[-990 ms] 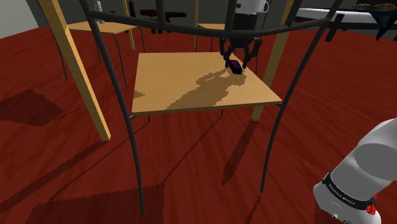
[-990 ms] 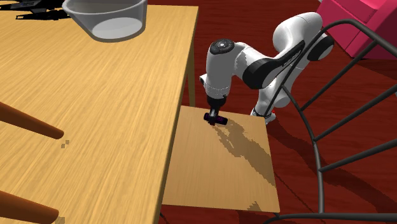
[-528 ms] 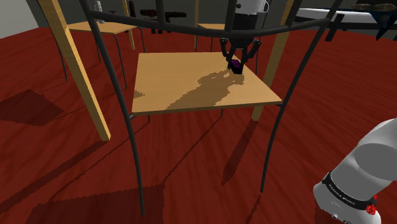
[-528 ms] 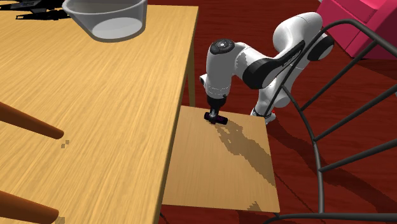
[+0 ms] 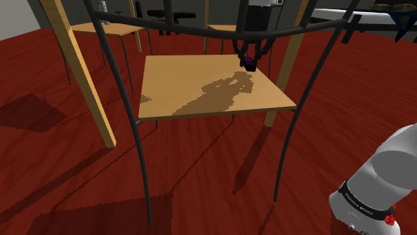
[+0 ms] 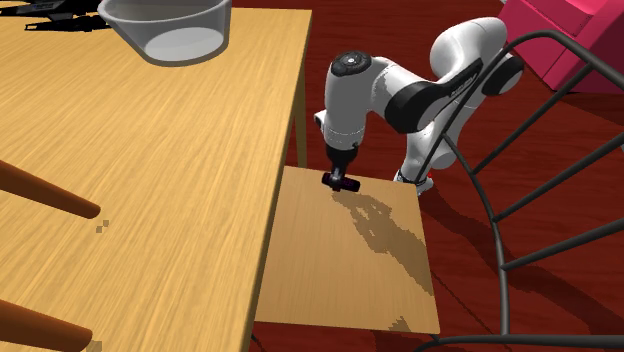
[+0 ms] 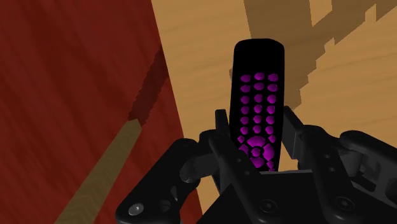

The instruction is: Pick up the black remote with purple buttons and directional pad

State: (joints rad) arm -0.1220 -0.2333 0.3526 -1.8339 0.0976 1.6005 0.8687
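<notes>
One chair with a square seat (image 5: pixel 194 83) of pale wood on thin dark legs stands on a glossy red floor (image 5: pixel 60 167) in the shoulder view, framed by curved black tubes (image 5: pixel 135 137). Above its far corner, toward that view's right, the black gripper (image 5: pixel 250 59) clamps the remote (image 5: pixel 248 65), a small dark block with a purple glint, clear of the seat and higher than a second ago; the blocky shadow beneath it has shifted. In the second exterior view a large grained wooden table (image 6: pixel 170 170) bearing a translucent round bowl (image 6: pixel 165 28) fills the left, and the smooth white arm (image 6: pixel 400 95) bends down over the chair. The gripper (image 6: pixel 341 177) carries the remote (image 6: pixel 341 184) crosswise just above the far edge, and the arm stands slightly taller than before. In the wrist view the remote (image 7: pixel 257 83) is a slim, round-cornered black slab studded with glossy purple buttons and a round pad near the gripper (image 7: pixel 256 137). Both fingers (image 7: pixel 221 130) press its long sides, pale wood and red floor lying behind.
</notes>
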